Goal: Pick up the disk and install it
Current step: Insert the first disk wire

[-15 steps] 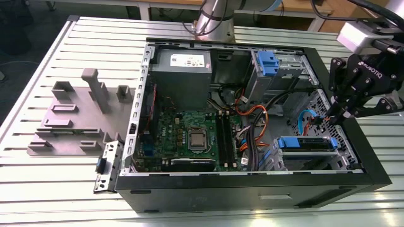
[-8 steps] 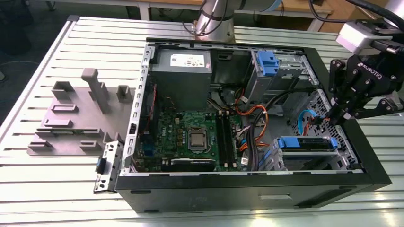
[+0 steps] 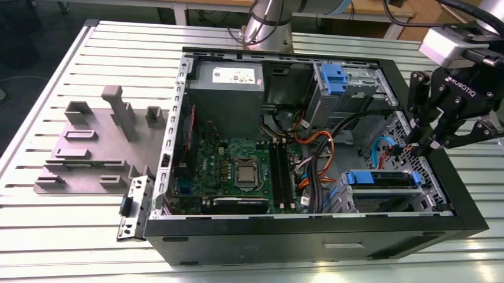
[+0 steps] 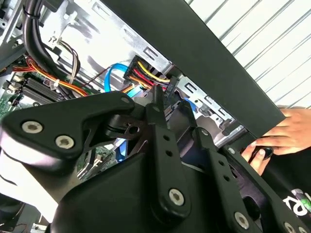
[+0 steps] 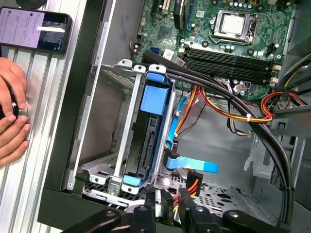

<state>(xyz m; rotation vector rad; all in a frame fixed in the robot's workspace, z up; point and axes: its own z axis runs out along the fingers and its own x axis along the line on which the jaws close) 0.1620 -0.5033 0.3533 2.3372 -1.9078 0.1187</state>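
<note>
While the gripper (image 3: 423, 147) hangs at the computer case's (image 3: 315, 236) wall on the exterior view's right, its fingers pinch a cable connector (image 5: 167, 198), drawn narrow around it as far as the first wrist view lets me judge. The disk (image 5: 148, 141) sits in the metal drive cage (image 5: 109, 121), blue carrier showing, just beside the fingertips and apart from them. A hand (image 5: 12, 121) rests outside the case.

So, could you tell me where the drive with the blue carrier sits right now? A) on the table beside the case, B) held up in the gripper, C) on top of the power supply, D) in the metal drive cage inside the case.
D: the drive in its blue carrier sits in the metal cage inside the computer case, while the gripper is beside the cables.
</note>
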